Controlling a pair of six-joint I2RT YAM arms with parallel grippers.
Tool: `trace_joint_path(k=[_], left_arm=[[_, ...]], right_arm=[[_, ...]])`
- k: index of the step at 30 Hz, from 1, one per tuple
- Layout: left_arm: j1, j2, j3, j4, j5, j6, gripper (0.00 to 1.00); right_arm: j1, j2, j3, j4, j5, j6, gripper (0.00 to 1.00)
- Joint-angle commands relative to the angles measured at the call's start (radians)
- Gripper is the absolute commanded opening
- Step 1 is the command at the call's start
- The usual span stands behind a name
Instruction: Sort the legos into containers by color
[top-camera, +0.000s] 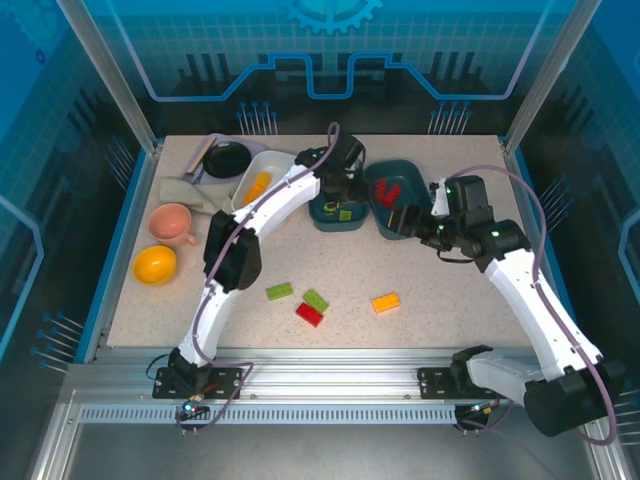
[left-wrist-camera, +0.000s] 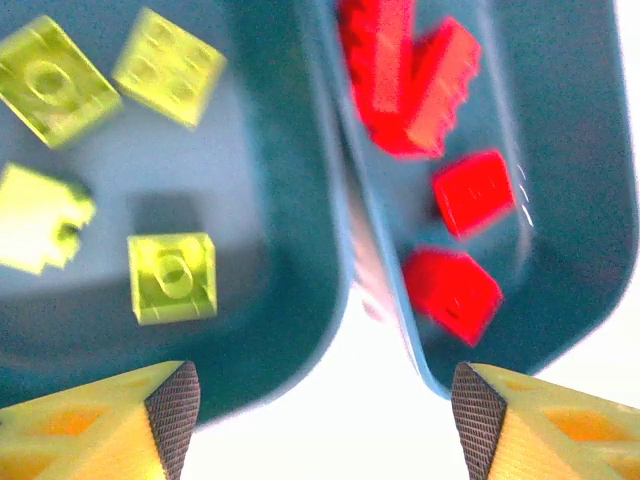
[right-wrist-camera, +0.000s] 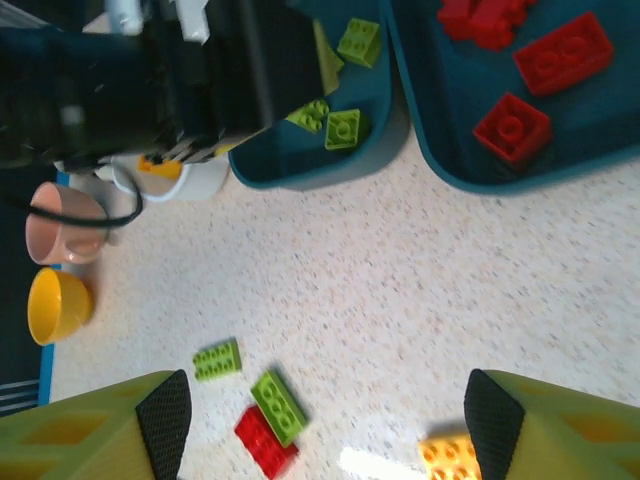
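Left gripper (left-wrist-camera: 320, 400) hangs wide open, nothing held. Just beyond its tips, green legos (left-wrist-camera: 172, 278) lie in one teal tub (left-wrist-camera: 300, 150), red legos (left-wrist-camera: 452, 290) in the neighbouring tub (left-wrist-camera: 580, 200). Right gripper (right-wrist-camera: 325, 410) is spread and empty too, with loose bricks (right-wrist-camera: 279, 407) between its jaws and an orange lego (right-wrist-camera: 450, 457) beside one finger.

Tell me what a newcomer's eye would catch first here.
Two dark teal plastic tubs sit side by side at the far end of the speckled table: the left tub holds lime-green studded bricks, the right tub red bricks. The left gripper hangs open above their adjoining rims. Four loose bricks lie nearer the front: two green ones, a red one, an orange one.
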Motion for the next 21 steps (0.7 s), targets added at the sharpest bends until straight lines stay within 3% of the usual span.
trace_joint_path(k=[1,6,12,21], left_arm=[[-0.114,-0.147,-0.181,0.025,0.059,0.171,0.72],[-0.276,-0.206,-0.389,0.061,0.017,0.271,0.75],[-0.413,-0.128,-0.400,0.059,-0.120,0.301,0.79],[-0.481,0.005,-0.347,0.022,-0.252,0.284,0.80]], right_arm=[[-0.013,-0.112,0.054,-0.238,0.006,-0.057,0.75],[-0.014,-0.281,0.039,-0.442,-0.014,-0.006,0.75],[-0.014,-0.462,0.026,-0.558,-0.069,0.082,0.79],[-0.014,-0.538,0.051,-0.597,-0.068,0.100,0.81]])
